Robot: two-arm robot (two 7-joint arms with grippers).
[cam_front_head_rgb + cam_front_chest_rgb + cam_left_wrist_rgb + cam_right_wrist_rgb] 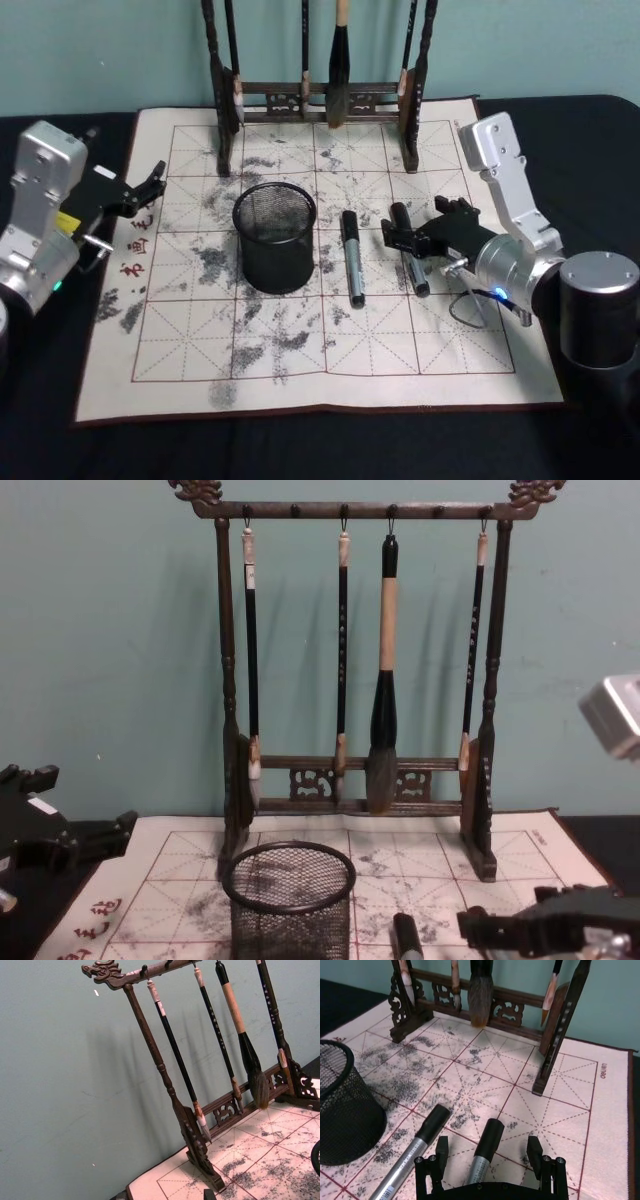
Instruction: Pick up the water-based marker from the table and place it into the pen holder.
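Observation:
Two water-based markers with black caps and grey barrels lie on the ink-stained grid mat (200, 370). One marker (352, 262) lies just right of the pen holder (275, 237), a short black mesh cup. The other marker (485, 1152) lies between the fingers of my right gripper (488, 1149), which is open and low over the mat, one finger on each side and neither touching it. In the head view my right gripper (402, 238) covers that marker's (414, 272) middle. My left gripper (150, 185) stands open at the mat's left edge, holding nothing.
A tall dark wooden brush rack (320, 100) hung with several brushes stands along the mat's far edge, behind the pen holder (290, 900). The first marker (415, 1152) lies close beside my right gripper's finger (441, 1149). A dark tablecloth (300, 450) surrounds the mat.

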